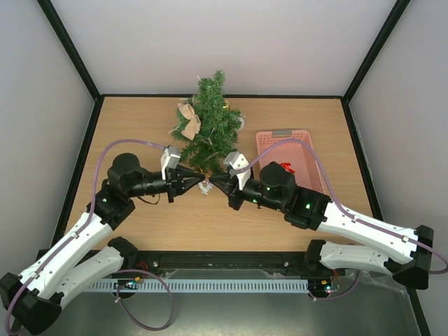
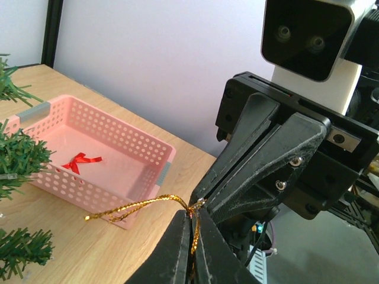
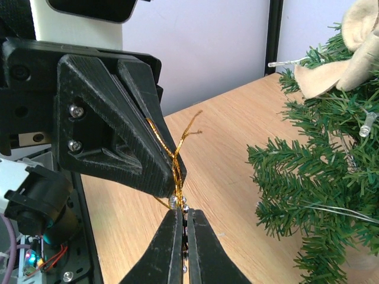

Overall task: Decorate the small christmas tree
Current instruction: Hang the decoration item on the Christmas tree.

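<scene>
Small dark-green artificial christmas tree [image 1: 208, 122] stands at the far middle of the wooden table [image 1: 140, 217], just beyond the left gripper [image 1: 193, 183] and right gripper [image 1: 217, 180] — both pinched tight on a thin gold metallic cord [image 2: 139, 207], best drawn apart gently to open its loop.

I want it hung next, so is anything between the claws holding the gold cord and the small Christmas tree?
Nothing visible. The left claw and right claw pinch the thin gold metallic cord beside the small dark-green artificial christmas tree; only bare wooden table lies between.
</scene>
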